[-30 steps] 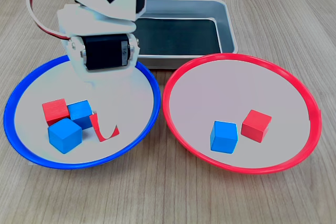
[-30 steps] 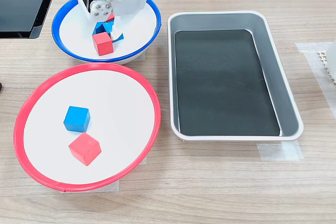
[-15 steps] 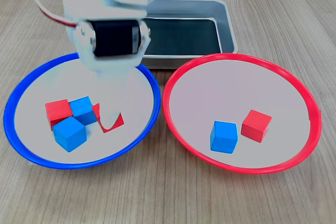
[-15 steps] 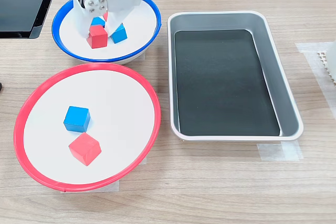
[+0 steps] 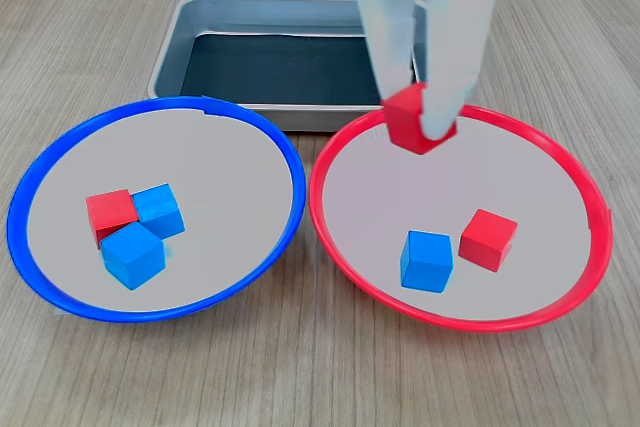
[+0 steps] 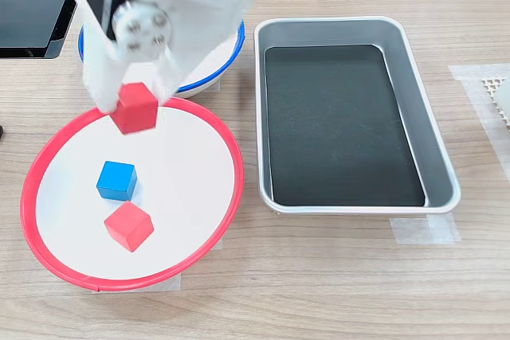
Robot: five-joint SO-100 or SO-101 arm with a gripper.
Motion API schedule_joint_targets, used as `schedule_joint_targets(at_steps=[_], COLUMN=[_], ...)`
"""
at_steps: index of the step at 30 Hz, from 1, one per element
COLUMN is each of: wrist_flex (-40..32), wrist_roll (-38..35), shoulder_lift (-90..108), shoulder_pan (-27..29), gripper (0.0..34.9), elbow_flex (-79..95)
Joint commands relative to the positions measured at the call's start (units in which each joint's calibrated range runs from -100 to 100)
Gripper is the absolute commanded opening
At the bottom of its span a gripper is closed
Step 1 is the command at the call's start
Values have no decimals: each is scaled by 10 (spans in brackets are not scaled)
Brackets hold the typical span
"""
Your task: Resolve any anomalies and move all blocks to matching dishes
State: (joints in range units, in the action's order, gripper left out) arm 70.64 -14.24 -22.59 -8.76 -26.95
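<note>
**Carrying a red block above the red-rimmed dish**

Gripping a red block [image 5: 419, 119], the white gripper [image 5: 421, 112] hangs over the far edge of the red-rimmed dish [image 5: 563, 160] in the first exterior view. Its two fingers are closed against opposite sides of the cube, which is tilted and clear of the dish floor. The arm above is blurred in this view. In the second exterior view the same held block [image 6: 135, 107] sits between the fingers of the gripper [image 6: 133, 106], over the red-rimmed dish [image 6: 228, 142] at the rim that faces the blue-rimmed dish [image 6: 233, 54].

Two more cubes rest on the pale floor of the red-rimmed dish: a blue block [image 5: 427, 261] and a second red block [image 5: 488, 239], just beside each other in the first exterior view, apparently close to touching at a corner. In the second exterior view they appear as the blue block [image 6: 117, 181] and the red one [image 6: 128, 226].

To the first exterior view's left of the red-rimmed dish lies the blue-rimmed dish [image 5: 285, 164], their rims nearly meeting. It holds a tight cluster of three cubes: a red block [image 5: 109, 216] and two blue ones [image 5: 160, 209] [image 5: 132, 255], touching one another.

Beyond the red-rimmed dish, a grey metal tray [image 5: 168, 55] with a dark bottom stands on the wooden table [image 5: 300, 377].
</note>
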Motion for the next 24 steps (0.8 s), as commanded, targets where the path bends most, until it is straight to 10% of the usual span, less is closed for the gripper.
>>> schedule_joint_targets(at_steps=[1, 7, 18, 24], wrist_flex=[9, 5, -27, -51], wrist_roll=[3, -1, -4, 47], shoulder_lift=[25, -4, -38, -47], shoulder_pan=[-26, -22, -25, -19], gripper=[4, 22, 156, 148], elbow_flex=[48, 73, 67, 31])
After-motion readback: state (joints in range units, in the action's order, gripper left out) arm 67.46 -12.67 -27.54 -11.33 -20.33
